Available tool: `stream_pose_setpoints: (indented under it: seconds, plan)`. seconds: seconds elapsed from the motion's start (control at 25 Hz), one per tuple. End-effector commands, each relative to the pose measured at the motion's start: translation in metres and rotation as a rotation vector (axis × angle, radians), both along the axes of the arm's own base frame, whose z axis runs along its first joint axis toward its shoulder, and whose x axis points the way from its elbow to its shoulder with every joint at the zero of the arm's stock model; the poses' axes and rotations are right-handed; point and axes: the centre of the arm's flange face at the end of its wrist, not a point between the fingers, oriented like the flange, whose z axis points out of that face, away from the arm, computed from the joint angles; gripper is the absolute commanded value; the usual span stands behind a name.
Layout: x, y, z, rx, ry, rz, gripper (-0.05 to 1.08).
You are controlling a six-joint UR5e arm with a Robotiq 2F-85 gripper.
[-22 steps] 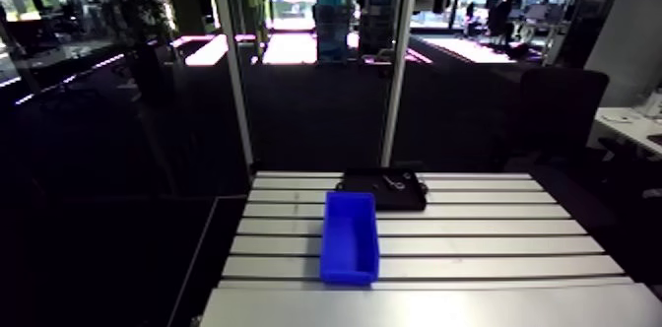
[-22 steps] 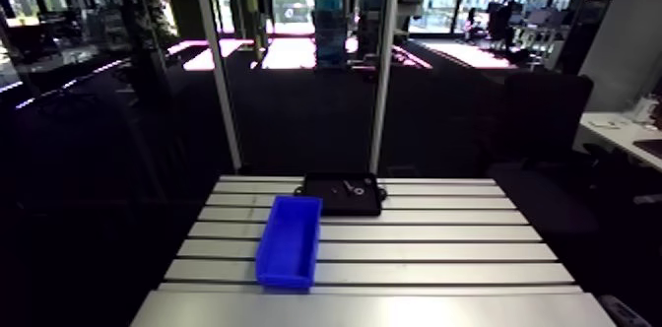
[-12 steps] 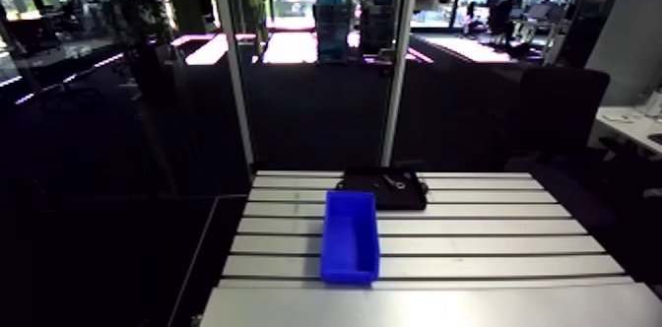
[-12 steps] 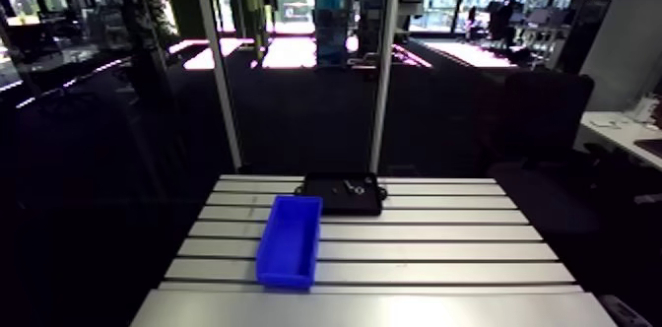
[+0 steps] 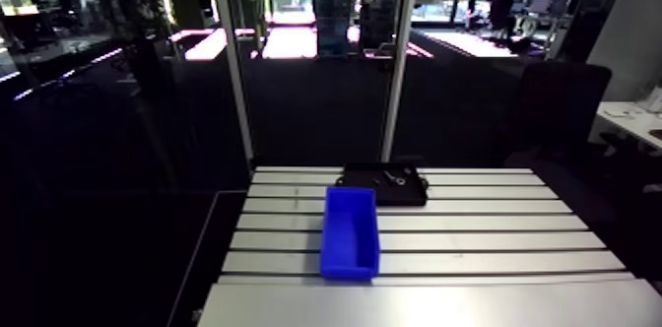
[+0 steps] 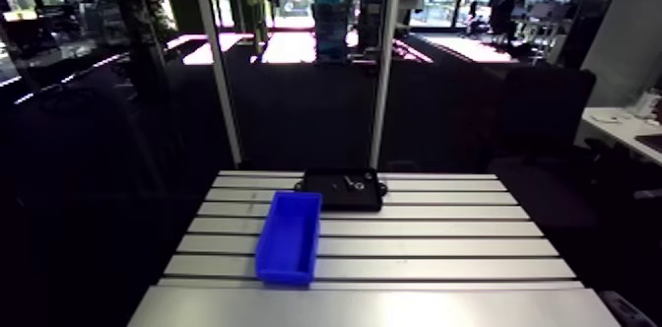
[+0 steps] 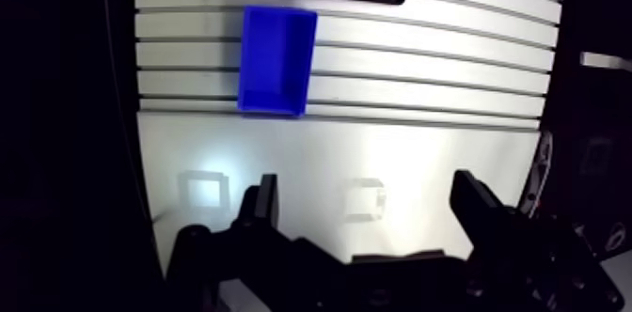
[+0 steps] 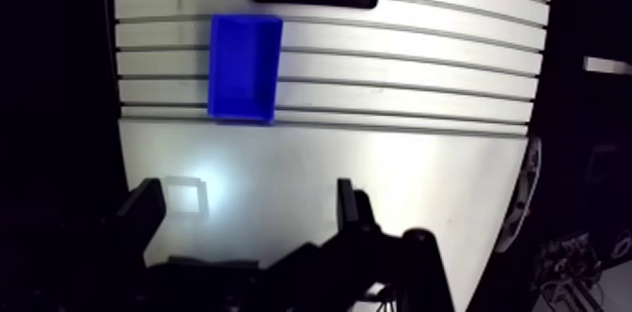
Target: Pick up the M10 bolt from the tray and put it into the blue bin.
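- Black tray (image 5: 409,193), mid-frame in arm view, shows a glint, likely the bolt (image 5: 392,175); axis unreadable.
- Gripper (image 7: 367,194) gapes empty; tray well ahead, past bin (image 7: 276,59).

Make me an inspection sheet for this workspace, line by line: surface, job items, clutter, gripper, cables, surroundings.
Surface: slotted aluminium table, with a plain smooth strip along its near edge.
Job's things: blue bin upright on the slots, nothing seen inside. black tray just beyond the bin; cannot tell if they touch. small bright parts lie in the tray, too small to tell which is the M10 bolt.
Clutter: nothing seen.
Grippers: gripper open, nothing between its fingers, above the smooth strip, well apart from bin and tray.
Cables: nothing seen on the table.
Surroundings: nothing seen reaching onto the table.
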Motion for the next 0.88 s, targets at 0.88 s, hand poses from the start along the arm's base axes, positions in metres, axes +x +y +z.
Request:
stream_pose_setpoints:
  seconds: [0.88]
  plan:
    - [-0.182,0.06,-0.205,-0.016,-0.037,0.291,0.01]
